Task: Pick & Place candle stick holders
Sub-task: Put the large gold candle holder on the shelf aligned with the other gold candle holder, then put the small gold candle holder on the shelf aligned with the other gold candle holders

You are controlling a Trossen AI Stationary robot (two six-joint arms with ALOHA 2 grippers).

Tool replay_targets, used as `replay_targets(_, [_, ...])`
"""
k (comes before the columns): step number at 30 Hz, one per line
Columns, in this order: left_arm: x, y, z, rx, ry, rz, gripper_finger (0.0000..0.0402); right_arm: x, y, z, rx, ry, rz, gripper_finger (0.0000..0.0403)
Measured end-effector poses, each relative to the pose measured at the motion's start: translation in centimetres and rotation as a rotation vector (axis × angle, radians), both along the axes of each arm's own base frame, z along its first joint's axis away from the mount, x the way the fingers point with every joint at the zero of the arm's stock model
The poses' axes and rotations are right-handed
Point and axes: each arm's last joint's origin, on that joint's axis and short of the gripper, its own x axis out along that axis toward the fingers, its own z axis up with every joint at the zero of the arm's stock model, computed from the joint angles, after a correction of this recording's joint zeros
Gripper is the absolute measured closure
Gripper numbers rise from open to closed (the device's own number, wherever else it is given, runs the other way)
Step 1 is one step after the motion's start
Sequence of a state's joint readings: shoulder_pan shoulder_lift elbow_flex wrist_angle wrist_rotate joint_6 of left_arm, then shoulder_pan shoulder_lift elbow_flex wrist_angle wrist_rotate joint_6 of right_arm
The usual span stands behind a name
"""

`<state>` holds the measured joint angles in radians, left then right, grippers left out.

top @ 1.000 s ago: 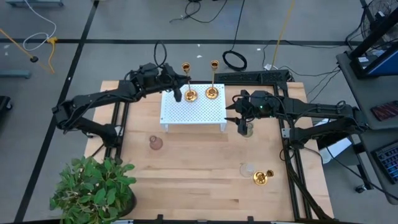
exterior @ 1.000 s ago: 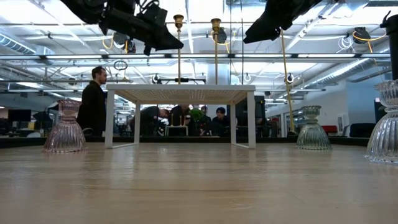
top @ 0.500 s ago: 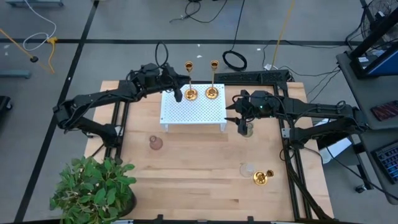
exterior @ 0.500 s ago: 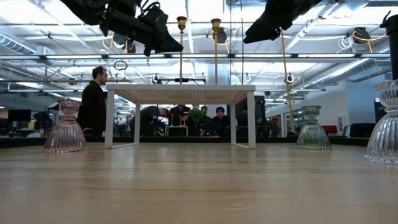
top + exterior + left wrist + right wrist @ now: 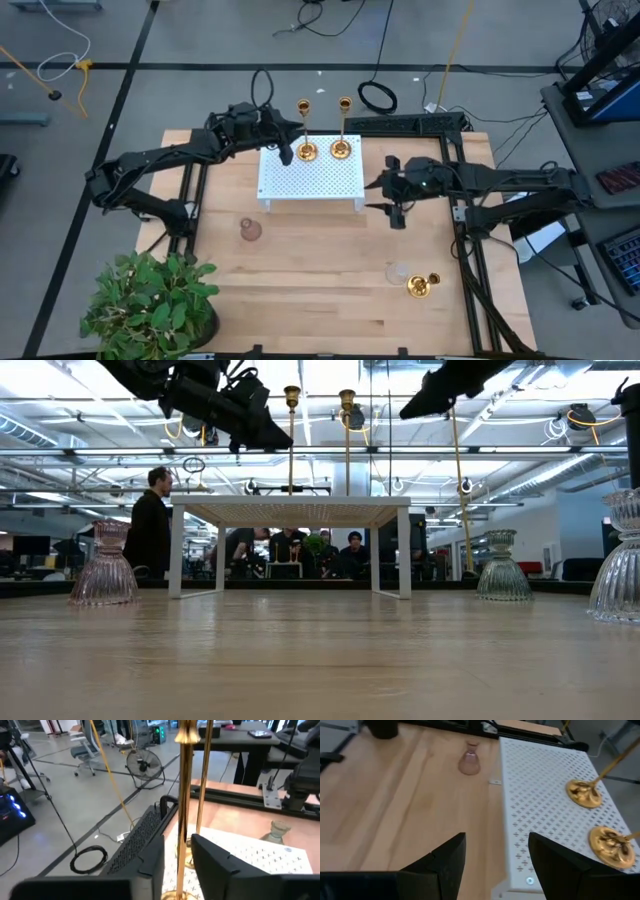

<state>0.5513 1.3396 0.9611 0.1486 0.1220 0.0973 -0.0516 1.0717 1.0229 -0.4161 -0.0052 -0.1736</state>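
I read no brand, label or writing anywhere in my views.

From the left of the high view: a leafy plant point(image 5: 150, 300) sits at the near-left corner of the wooden table point(image 5: 310, 290). The pink holder point(image 5: 250, 229) stands on the bare wood, ribbed translucent glass flaring toward its base, well apart from everything else.

The left gripper point(image 5: 287, 152) is at the far-left corner of the white perforated stand point(image 5: 310, 178). Through its wrist camera I see its fingers point(image 5: 220, 862) either side of the thin stem of the left gold holder point(image 5: 307, 151), with gaps showing on both sides, so they are parted and not clamping it. That holder stands upright on the stand, shiny round base, slim stem, small cup on top. The second gold holder point(image 5: 341, 148) stands just beside it, to its right, same look, also on the stand.

The right gripper point(image 5: 393, 208) hangs above the wood just past the stand's right edge, jaws spread wide and holding nothing. The greenish holder point(image 5: 501, 566), ribbed glass, stands on the table on that side; from above the arm covers it.

Near the right front, the clear holder point(image 5: 398, 272) stands touching or just beside the third gold holder point(image 5: 420, 285), which stands upright.
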Motion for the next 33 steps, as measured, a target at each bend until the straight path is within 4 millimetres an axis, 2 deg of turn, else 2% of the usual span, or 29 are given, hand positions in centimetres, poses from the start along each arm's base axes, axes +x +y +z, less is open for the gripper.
replay_targets(6, [-0.2, -0.4, 0.4, 0.048, 0.023, 0.075, 0.024, -2.5, 1.6, 1.0, 0.055, 0.003, 0.041, 0.0194])
replay_targets(11, [-1.3, -1.8, 1.4, 0.046, 0.045, 0.072, 0.0215, -4.3, 2.9, 1.1, 0.144, 0.055, 0.052, 0.0194])
replay_targets(16, [-2.6, -3.9, 2.8, 0.047, 0.04, 0.026, 0.0211, -5.3, 4.3, 0.8, 0.188, 0.118, 0.097, 0.0195])
replay_targets(23, [-3.4, -6.5, 4.2, 0.061, 0.006, -0.055, 0.0211, -6.4, 6.7, 0.4, 0.255, 0.203, 0.173, 0.0195])
replay_targets(28, [-3.4, -7.6, 4.5, 0.079, -0.005, -0.1, 0.0211, -7.7, 8.0, 0.0, 0.266, 0.282, 0.23, 0.0195])
replay_targets(33, [-3.2, -8.1, 4.4, 0.086, 0.001, -0.125, 0.0211, -8.7, 8.9, 0.2, 0.255, 0.287, 0.307, 0.0195])
